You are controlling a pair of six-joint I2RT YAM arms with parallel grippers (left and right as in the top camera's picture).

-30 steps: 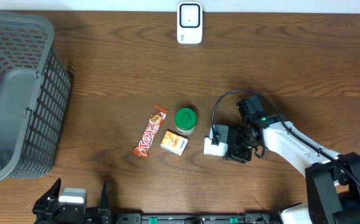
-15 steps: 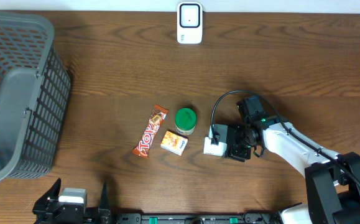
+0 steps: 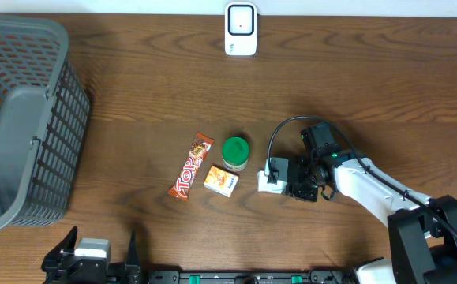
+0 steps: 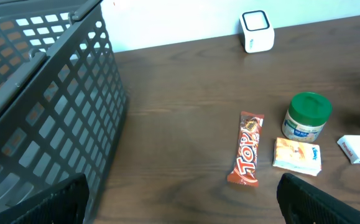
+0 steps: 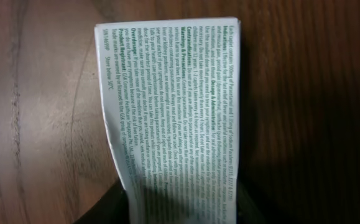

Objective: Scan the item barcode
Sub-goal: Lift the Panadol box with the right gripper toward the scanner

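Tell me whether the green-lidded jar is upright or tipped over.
Upright: the jar stands on its base, green lid on top.

I see a dark brown wood-grain table filling the overhead view. A pale, plain wall runs along its far edge. Light is even. Soft sheen on the wood, shadows faint.

You are counting six loose things, one of each kind:
- 1 grey plastic lattice basket
- 1 white boxy scanner unit
- 1 orange-red foil candy bar
- 1 green-lidded round jar
- 1 small orange-and-white carton
- 1 white printed cardboard box
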